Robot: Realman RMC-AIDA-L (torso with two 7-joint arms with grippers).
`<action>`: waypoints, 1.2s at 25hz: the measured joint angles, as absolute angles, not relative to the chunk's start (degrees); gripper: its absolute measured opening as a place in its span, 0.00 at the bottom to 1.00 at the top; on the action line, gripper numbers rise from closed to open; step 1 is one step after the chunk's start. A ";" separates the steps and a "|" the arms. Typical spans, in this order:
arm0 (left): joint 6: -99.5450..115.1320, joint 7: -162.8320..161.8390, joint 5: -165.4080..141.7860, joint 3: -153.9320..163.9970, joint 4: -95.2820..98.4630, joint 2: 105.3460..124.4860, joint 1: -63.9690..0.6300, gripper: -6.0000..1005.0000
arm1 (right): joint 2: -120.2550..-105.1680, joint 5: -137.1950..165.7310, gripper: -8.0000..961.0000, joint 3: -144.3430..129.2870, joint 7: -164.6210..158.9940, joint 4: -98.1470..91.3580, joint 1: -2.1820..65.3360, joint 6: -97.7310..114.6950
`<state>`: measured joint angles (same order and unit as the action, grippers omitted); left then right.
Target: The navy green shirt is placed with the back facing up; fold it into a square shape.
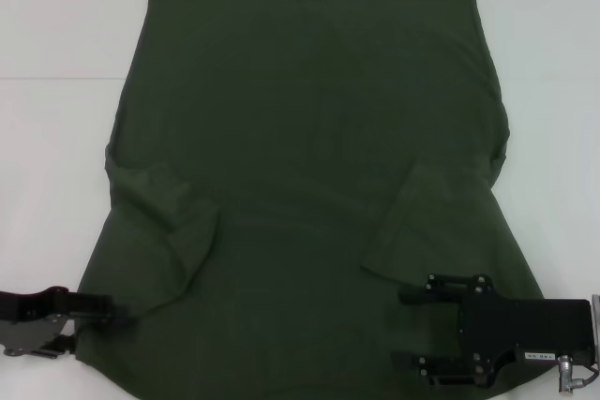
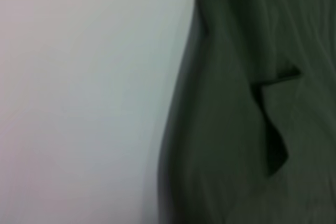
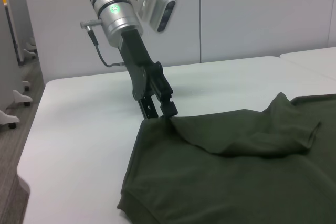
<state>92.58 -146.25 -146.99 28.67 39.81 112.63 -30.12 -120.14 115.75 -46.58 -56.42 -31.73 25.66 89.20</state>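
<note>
The navy green shirt (image 1: 309,138) lies flat on the white table (image 1: 47,156), plain side up, with both short sleeves folded inward over the body. My left gripper (image 1: 109,308) is at the shirt's near left edge. In the right wrist view the left gripper (image 3: 161,112) is open at that edge, and the fabric (image 3: 236,171) rises in a small ridge to its tips. My right gripper (image 1: 412,328) is open over the shirt's near right part, holding nothing. The left wrist view shows the shirt's edge (image 2: 236,129) beside bare table (image 2: 79,103).
The table's edge (image 3: 31,171) runs near the left arm, with floor and a chair base (image 3: 13,114) beyond it. A second table surface (image 3: 315,59) stands past the shirt. Bare tabletop shows on both sides of the shirt.
</note>
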 joint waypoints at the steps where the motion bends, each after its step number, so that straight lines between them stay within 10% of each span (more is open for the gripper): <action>1: 92.64 -146.25 -146.99 28.67 39.81 112.83 -30.43 0.82 | -120.14 115.74 0.81 -46.58 -56.42 -31.73 25.66 89.20; 14: 92.31 -144.48 -146.96 29.49 40.01 112.96 -30.96 0.76 | -120.05 115.69 0.81 -46.55 -56.83 -31.98 25.86 89.18; 30: 89.82 -145.10 -146.88 31.11 39.65 113.05 -30.72 0.21 | -120.02 115.66 0.81 -46.46 -59.31 -32.29 26.20 89.44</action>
<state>89.82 -145.10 -146.88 31.11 39.65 113.05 -30.72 -120.02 115.66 -46.46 -59.31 -32.29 26.20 89.44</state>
